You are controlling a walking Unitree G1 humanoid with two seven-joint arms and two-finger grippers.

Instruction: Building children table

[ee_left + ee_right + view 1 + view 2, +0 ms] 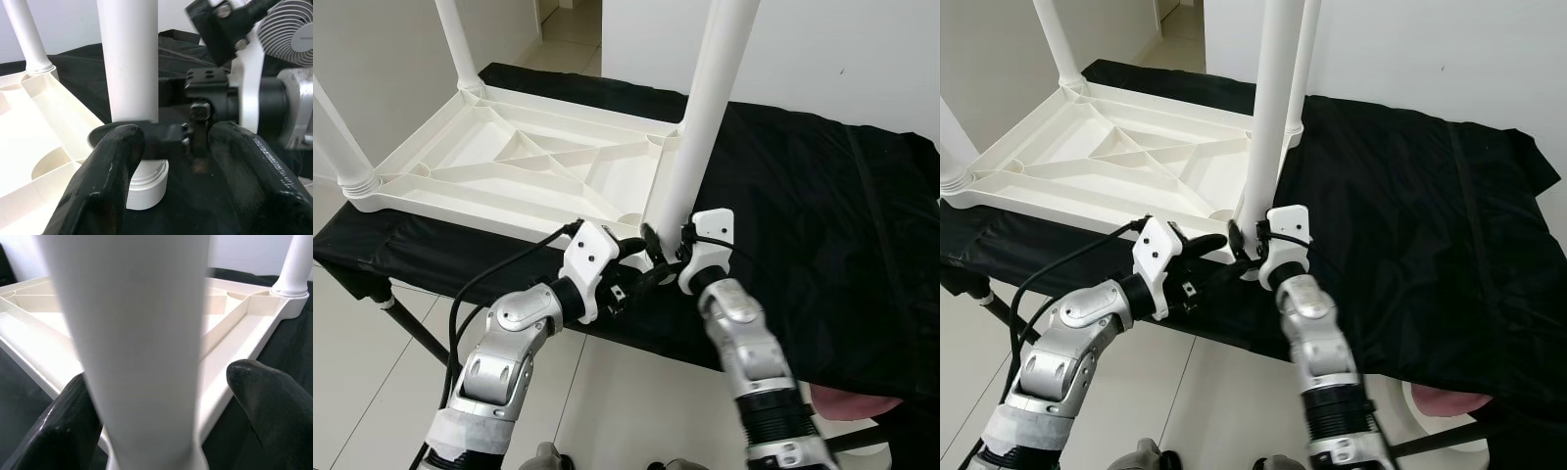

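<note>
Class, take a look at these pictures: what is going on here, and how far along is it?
A robot is putting together a small white table, which lies upside down on a black cloth. Its right claw is around the base of the near leg, which stands upright in its corner socket, though a firm grip cannot be confirmed. The left claw is open right beside it, close to the same corner. Three other legs stand in their corners.
</note>
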